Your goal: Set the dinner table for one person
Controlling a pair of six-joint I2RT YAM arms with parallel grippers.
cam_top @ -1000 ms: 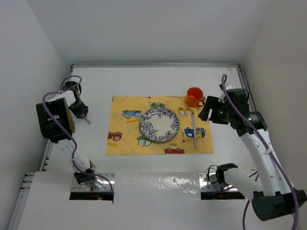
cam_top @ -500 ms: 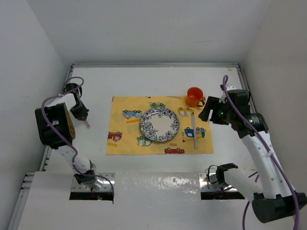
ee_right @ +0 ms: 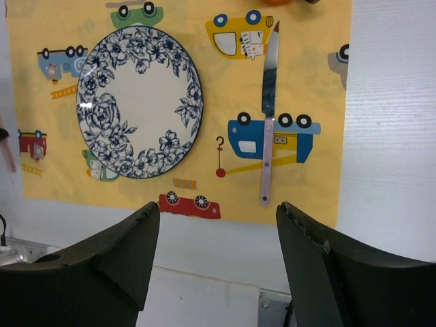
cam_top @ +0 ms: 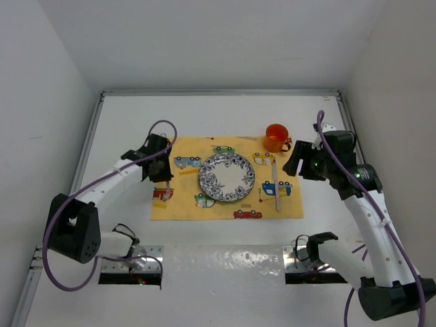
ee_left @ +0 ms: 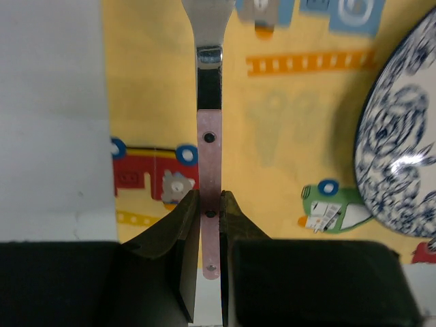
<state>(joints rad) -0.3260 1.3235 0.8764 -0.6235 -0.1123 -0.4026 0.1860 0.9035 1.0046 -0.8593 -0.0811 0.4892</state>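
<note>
The white dinner table (cam_top: 225,116) carries a yellow car-print placemat (cam_top: 184,204). On the mat are a blue-patterned plate (cam_top: 227,177), a pink-handled knife (cam_top: 276,187) right of it, and an orange mug (cam_top: 275,137) at the far right corner. My left gripper (cam_top: 164,180) is over the mat's left part, shut on a pink-handled metal utensil (ee_left: 209,102) that points away. The utensil's head is cut off by the frame edge. My right gripper (cam_top: 294,162) is open and empty, raised over the mat's right side. In the right wrist view it (ee_right: 218,208) looks down on the plate (ee_right: 139,102) and knife (ee_right: 268,129).
Thin metal rails run along the table's left edge (cam_top: 87,146) and right edge (cam_top: 346,112). White walls stand close on three sides. The plate's rim (ee_left: 402,150) lies to the right of the held utensil. Bare tabletop (ee_left: 48,102) lies left of the mat.
My left arm has swung from the table's far left edge to over the left part of the placemat, carrying the pink-handled utensil. The right arm has barely moved.
</note>
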